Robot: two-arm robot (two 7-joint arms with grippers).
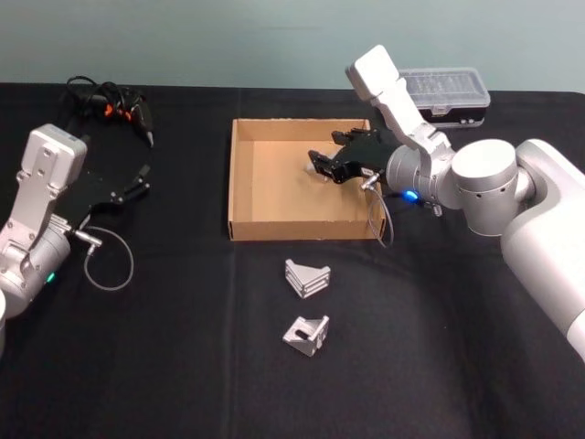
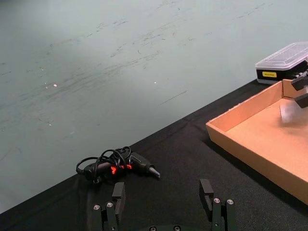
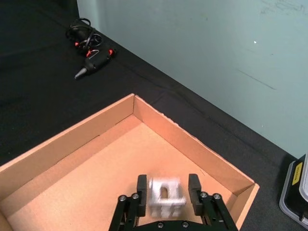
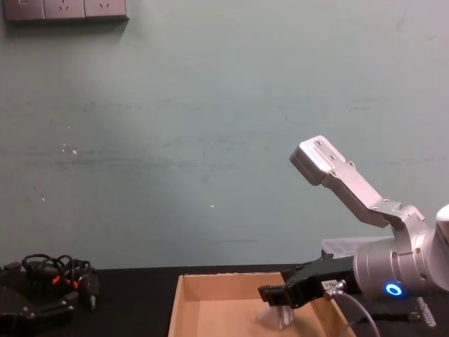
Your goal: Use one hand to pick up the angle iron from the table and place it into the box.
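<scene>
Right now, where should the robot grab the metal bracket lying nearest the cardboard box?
Likely from straight above, with the pincer closing across its flat side faces. The nearest angle iron lies low on the table just before the box, with room on both sides. The right pincer, over the box, is closest.

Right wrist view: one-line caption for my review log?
Right hand above the cardboard box, a blurred angle iron between its parted fingers.

- box: tan matt cardboard
- table: matt black
- angle iron at my right gripper: pale metal
- spare angle irons, box's 6 o'clock: dull silver metal
</scene>
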